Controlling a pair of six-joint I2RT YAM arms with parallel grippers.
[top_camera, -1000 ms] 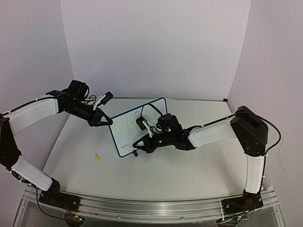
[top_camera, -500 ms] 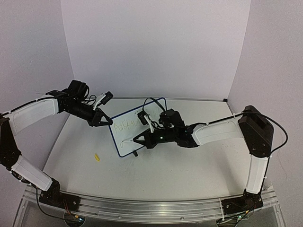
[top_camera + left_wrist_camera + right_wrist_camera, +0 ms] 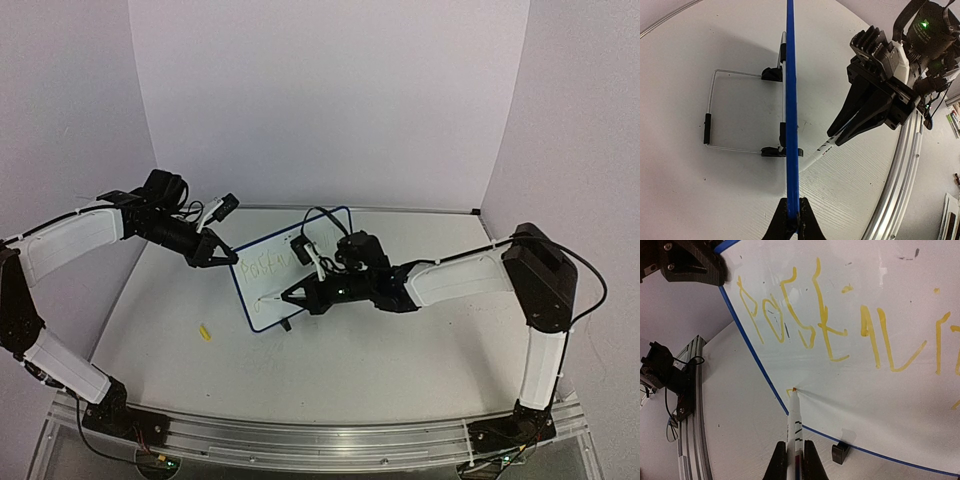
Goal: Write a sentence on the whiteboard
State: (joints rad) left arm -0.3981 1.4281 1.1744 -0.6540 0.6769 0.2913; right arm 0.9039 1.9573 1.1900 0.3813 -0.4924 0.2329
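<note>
Table [image 3: 380, 350] bears whiteboard [image 3: 258, 282] and, seemingly, yellow cap [image 3: 204, 332]

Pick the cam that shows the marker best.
Right wrist: marker close up, tip touching the whiteboard below the sentence. Top external shows only a thin sliver; left wrist shows part of its barrel meeting the edge-on whiteboard.

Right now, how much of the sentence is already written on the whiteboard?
Done: one line of the sentence crosses the whiteboard. In hand: the left gripper clamps the board's blue edge; the right gripper holds the marker, tip on the board, starting line two. Left: likely the rest of that line.
</note>
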